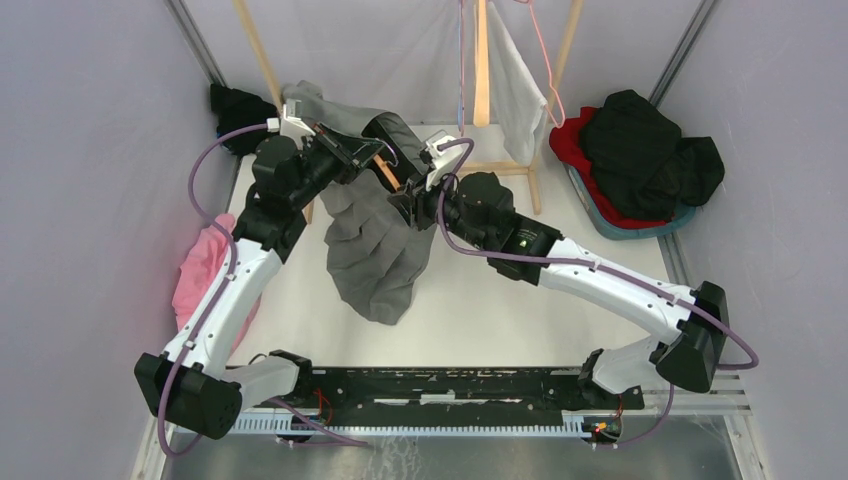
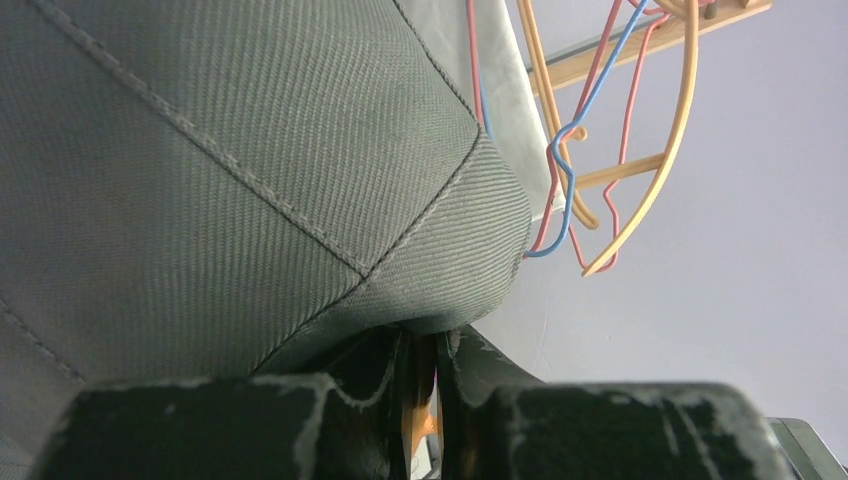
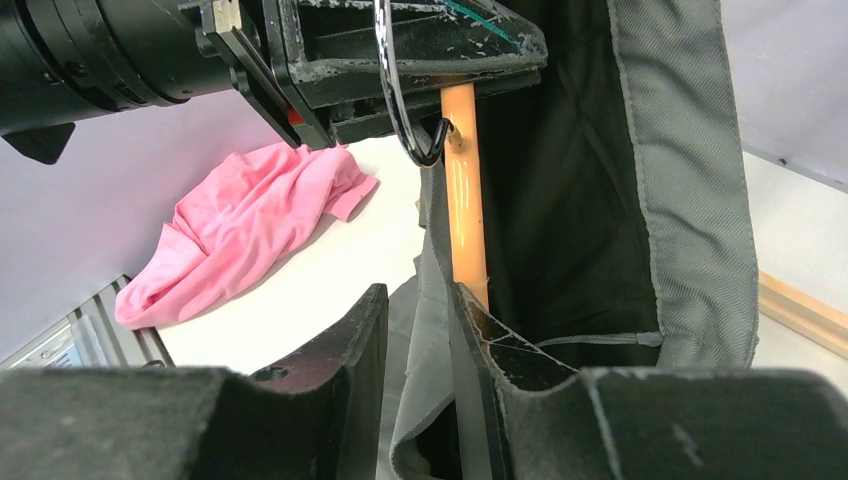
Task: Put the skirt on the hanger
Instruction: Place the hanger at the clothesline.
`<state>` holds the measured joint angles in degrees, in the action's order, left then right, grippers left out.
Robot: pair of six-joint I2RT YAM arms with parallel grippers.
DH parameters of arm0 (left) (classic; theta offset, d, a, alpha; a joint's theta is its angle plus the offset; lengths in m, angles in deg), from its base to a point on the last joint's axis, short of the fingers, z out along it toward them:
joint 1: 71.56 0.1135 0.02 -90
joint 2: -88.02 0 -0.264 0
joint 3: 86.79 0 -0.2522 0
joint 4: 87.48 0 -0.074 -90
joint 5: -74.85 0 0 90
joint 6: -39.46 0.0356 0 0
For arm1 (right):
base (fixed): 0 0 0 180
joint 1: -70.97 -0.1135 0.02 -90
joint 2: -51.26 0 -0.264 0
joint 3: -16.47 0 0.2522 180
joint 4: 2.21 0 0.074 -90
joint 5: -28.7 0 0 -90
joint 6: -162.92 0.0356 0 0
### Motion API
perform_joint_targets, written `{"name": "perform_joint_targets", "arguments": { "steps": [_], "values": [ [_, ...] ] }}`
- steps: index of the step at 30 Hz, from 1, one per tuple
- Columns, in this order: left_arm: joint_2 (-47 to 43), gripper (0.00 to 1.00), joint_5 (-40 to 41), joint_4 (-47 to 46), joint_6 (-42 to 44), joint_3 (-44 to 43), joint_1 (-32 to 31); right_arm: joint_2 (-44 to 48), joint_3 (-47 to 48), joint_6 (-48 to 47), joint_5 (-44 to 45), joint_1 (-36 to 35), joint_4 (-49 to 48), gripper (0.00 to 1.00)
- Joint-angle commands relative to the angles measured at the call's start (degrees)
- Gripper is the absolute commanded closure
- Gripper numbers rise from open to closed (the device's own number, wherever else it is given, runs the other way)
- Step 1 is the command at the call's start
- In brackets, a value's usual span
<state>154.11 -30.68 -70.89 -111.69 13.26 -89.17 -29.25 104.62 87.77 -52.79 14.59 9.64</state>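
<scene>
Grey skirt (image 1: 375,250) hangs between both raised, inward-angled arms.

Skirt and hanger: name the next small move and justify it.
Probably the right tool should ease the skirt's waistband further along the orange hanger. The left tool pinches hanger and fabric, while most of the gray skirt hangs bunched below.

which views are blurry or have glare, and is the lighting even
Top view: sharp, even, soft light with faint shadows under the skirt. Left wrist: skirt weave crisp, end effector at the bottom soft. Right wrist: glare streak on the orange hanger, near fingers blurred, pink cloth clear.
</scene>
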Motion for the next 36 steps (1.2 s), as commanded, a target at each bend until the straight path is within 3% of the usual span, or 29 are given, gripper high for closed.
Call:
{"name": "perform_joint_targets", "arguments": {
  "steps": [1, 12, 17, 21, 31, 36],
  "values": [
    [-1.71, 0.87, -2.04, -7.58, -2.51, -2.16, 0.20, -1.67, 0.51, -0.94, 2.44, -0.08, -3.45, 0.66],
    [-1.80, 0.87, -2.56, -8.03, -3.14, -2.18, 0.13, -2.84, -0.99, -2.27, 4.82, -0.05, -5.27, 0.64],
    [-1.62, 0.87, -2.10, -7.57, -2.52, -2.27, 0.20, 1.38, -4.35, -3.55, 3.13, -0.05, -8.24, 0.60],
    [-1.49, 0.87, -2.31, -7.85, -2.69, -2.20, 0.20, 2.22, -3.00, -3.80, 5.04, -0.09, -5.04, 0.60],
    [-1.24, 0.87, -1.75, -6.80, -1.97, -2.95, 0.22, 8.39, -9.49, -3.69, 1.54, -0.09, -11.59, 0.61],
    [-1.18, 0.87, -1.78, -7.09, -2.13, -2.72, 0.26, 9.42, -8.80, -4.55, 2.56, -0.07, -10.11, 0.61]
  ]
}}
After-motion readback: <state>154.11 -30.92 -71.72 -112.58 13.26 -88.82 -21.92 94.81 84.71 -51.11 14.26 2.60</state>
